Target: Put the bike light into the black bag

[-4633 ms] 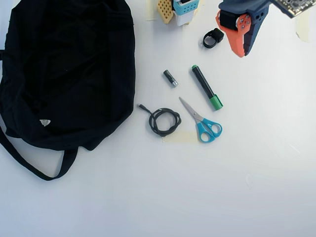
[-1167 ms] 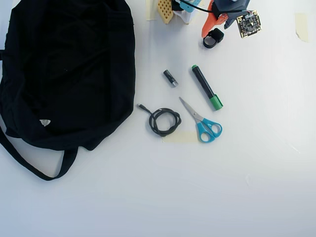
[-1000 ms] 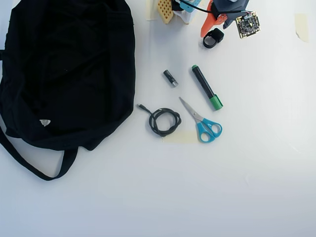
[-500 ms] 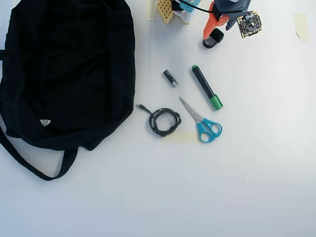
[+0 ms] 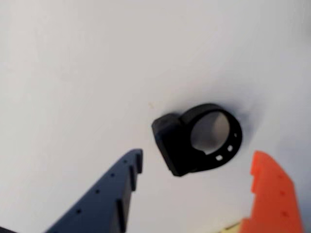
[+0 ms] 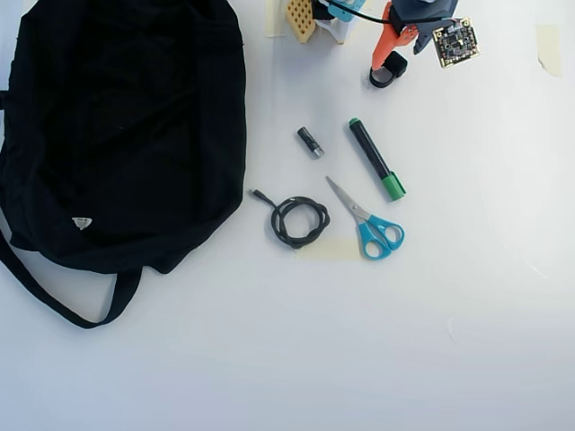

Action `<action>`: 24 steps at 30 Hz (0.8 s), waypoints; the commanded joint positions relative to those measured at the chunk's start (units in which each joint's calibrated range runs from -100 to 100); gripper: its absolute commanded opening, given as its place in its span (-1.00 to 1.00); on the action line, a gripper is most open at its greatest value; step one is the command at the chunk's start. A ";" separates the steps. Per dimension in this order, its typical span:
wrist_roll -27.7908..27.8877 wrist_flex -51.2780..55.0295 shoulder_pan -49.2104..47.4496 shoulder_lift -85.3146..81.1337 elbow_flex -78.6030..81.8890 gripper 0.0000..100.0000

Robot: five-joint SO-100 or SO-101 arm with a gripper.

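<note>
There, the bike light (image 5: 194, 139) on the table, untouched between the fingers of the wide-spread, empty gripper (image 5: 201, 167).

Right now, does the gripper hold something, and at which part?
Nothing is held. The gripper is open, its fingers either side of the bike light, not touching it.

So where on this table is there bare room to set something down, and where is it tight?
Free: the whole lower strip below the scissors and the black bag, and the right side beyond the marker. Crowded: the middle cluster of cable, small cylinder, marker, scissors, and the top, where the gripper straddles the bike light.
</note>
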 commanded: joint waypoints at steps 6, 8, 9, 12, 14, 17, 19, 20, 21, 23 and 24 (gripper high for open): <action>0.34 0.25 2.43 0.14 3.05 -0.42; 0.55 0.25 3.40 0.14 3.05 -0.42; 1.02 0.25 3.85 0.14 3.05 -0.42; 2.17 0.25 5.27 0.14 3.05 -0.42; 2.91 0.25 6.17 0.14 2.96 -0.42; 3.75 0.25 7.44 0.14 2.34 -0.42; 3.75 0.25 7.52 0.06 2.16 -0.42; 3.75 0.25 7.59 0.06 2.16 -0.42; 3.80 0.17 7.59 0.06 2.16 -0.42; 3.80 -0.01 7.66 0.06 2.16 -0.42; 3.85 -0.09 7.66 0.06 2.16 -0.42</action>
